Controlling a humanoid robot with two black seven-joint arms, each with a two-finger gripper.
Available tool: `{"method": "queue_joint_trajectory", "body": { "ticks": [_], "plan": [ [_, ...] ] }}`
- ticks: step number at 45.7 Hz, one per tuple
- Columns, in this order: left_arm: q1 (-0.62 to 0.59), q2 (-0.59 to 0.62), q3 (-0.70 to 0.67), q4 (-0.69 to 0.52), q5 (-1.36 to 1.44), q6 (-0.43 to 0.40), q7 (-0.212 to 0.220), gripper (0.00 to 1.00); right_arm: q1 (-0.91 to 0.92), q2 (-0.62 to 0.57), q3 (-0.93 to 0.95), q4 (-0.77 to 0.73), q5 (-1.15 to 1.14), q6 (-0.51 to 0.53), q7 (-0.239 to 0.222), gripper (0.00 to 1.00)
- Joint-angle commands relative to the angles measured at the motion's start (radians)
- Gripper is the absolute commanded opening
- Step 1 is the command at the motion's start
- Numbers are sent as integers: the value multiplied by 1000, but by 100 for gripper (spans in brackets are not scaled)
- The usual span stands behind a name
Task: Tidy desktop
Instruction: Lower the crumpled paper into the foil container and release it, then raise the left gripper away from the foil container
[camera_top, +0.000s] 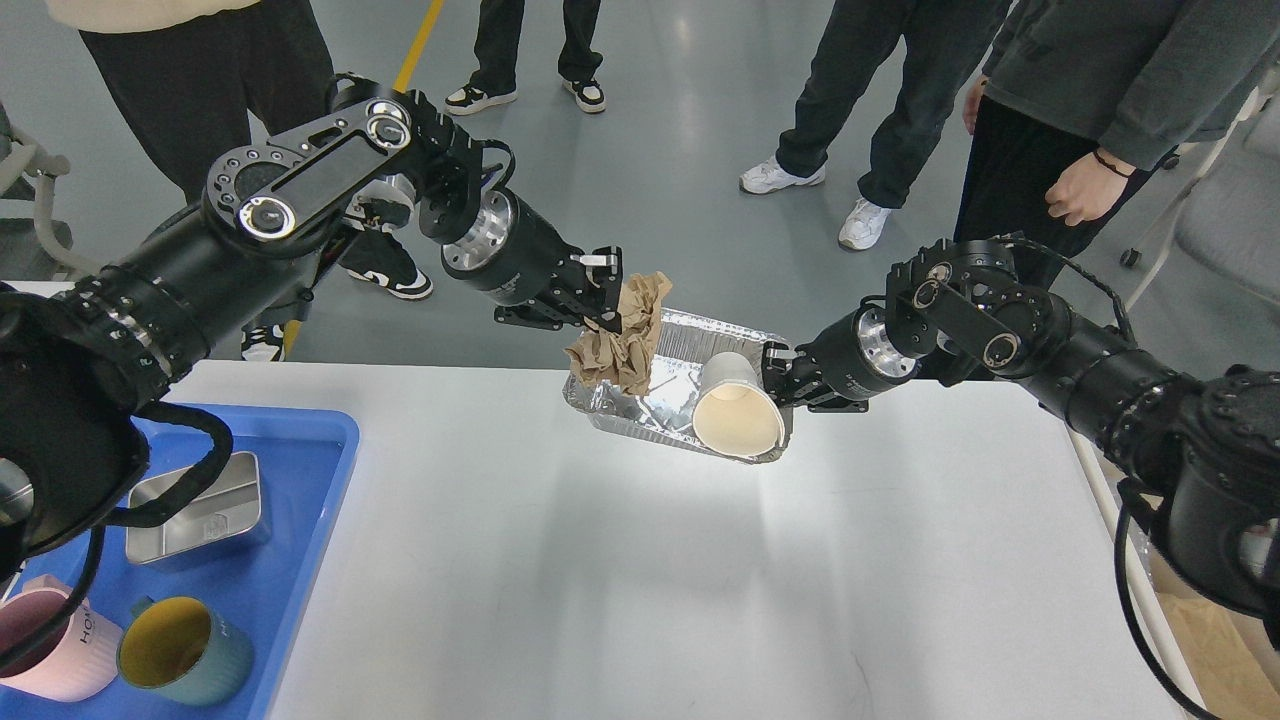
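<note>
**Both arms at the foil tray, far edge of tabletop**

Landmark: crinkled foil tray (668, 395), held up by the right gripper above the far edge of the white tabletop (620, 560), roughly mid-width. The tabletop fills the lower view.

Far left of the foil tray, at the near left corner of the tabletop: blue tray (300, 560). In it, a steel rectangular tin (195, 510), a pink mug (55, 650) and a teal mug with yellow inside (185, 655). Well apart from the foil tray.

Left gripper (612, 312) reaches in over the foil tray's left end. Its fingers are closed on a crumpled wad of brown paper (622, 340), which hangs down at the tray's left rim; lower part overlaps the foil.

Inside the foil tray, right half: white paper cup (738, 408), tipped on its side, mouth toward the viewer.

Right gripper (778, 382) meets the foil tray's right end, just beside the cup. Fingers dark and closed on the tray's right rim, holding it up off the table.

Beyond the foil tray: grey floor, several standing people (1060, 130).
</note>
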Motion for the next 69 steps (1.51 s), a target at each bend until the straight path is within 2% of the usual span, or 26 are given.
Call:
{"method": "queue_joint_trajectory", "body": {
  "ticks": [1,12,18,31,33,36,40,47,51,58,60,69],
  "plan": [
    [23,-21,3,1,2,0,-2,2,-3,0,0,0,0,-2,0,0],
    [41,-48,11,6,59,7,-44,8,-6,-1,0,0,0,-5,0,0],
    [49,-49,18,11,59,55,-48,15,-8,-1,0,0,0,-5,0,0],
    [53,-51,18,37,79,102,-50,27,-11,0,-1,0,0,-5,0,0],
    [53,-51,18,40,79,115,-54,34,-11,0,0,0,0,-5,0,0],
    [53,-58,18,44,79,133,-68,55,-11,0,0,0,0,-5,1,0],
    [53,-64,18,52,79,150,-74,73,-11,0,0,0,0,-5,0,0],
    [53,-67,12,52,71,178,-88,92,-11,0,-1,0,0,-5,0,0],
    [53,-75,11,52,66,182,-93,96,-11,0,-1,0,0,-5,0,0],
    [52,-77,-8,52,62,184,-99,96,-8,-1,-1,0,0,-5,0,0],
    [47,-75,-44,52,39,185,-113,96,-8,-1,0,0,0,-5,0,0],
    [44,-45,-195,54,-124,184,-123,96,-8,-1,0,0,0,-5,0,0]
  ]
}}
